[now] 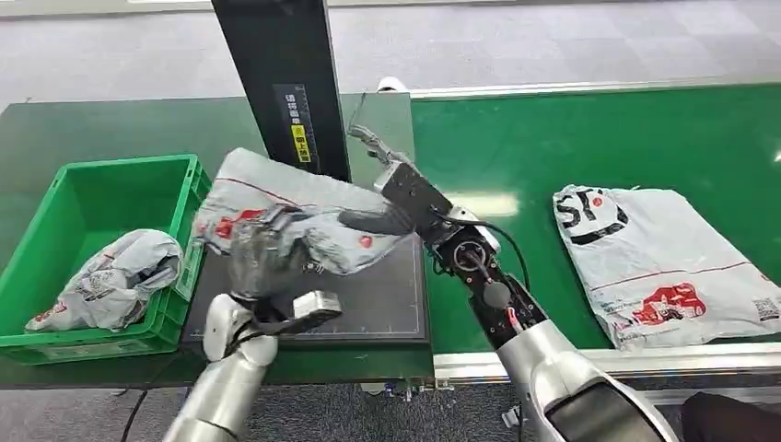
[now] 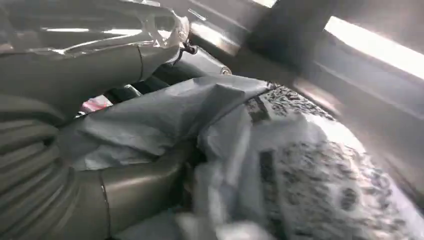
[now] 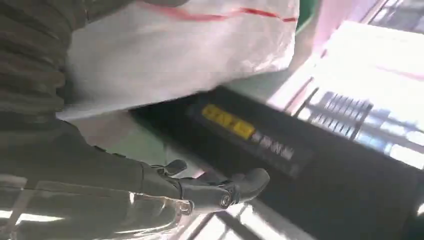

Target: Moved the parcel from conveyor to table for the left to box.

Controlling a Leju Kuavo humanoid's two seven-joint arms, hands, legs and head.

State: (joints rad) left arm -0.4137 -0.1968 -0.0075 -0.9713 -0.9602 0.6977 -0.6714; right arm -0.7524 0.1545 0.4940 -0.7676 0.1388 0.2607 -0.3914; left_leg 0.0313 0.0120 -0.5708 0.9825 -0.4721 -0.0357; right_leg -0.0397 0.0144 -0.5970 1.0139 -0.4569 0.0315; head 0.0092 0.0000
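From the head view, a white parcel (image 1: 295,210) with red print sits at the centre-left of the frame, above a dark mat (image 1: 387,299) on the green table (image 1: 83,124). The left hand (image 1: 262,253), blurred, rises from the lower left and closes on the parcel's lower left end. The right hand (image 1: 391,198) reaches in from the lower right and meets the parcel's right end, a dark thumb lying along the wrapper; whether it grasps or merely touches cannot be told here. A green box (image 1: 64,336) at the far left holds a crumpled grey parcel (image 1: 115,276). Another flat white bag (image 1: 658,262) lies on the green conveyor (image 1: 571,138) at the right. A black post (image 1: 281,83) stands behind the parcel at upper centre.

In the left wrist view, the parcel (image 2: 280,165) spreads across the centre and right, its crinkled wrap pressed between the thick grey thumb (image 2: 140,185) at lower left and the fingers (image 2: 90,70) at upper left, so this hand grasps it.

In the right wrist view, the parcel (image 3: 185,50) fills the upper left, lying against the hand's grey cover. The dark fingers (image 3: 220,192) at lower centre stretch out apart from the wrapper, toward the black post (image 3: 300,170); its hold stays uncertain.
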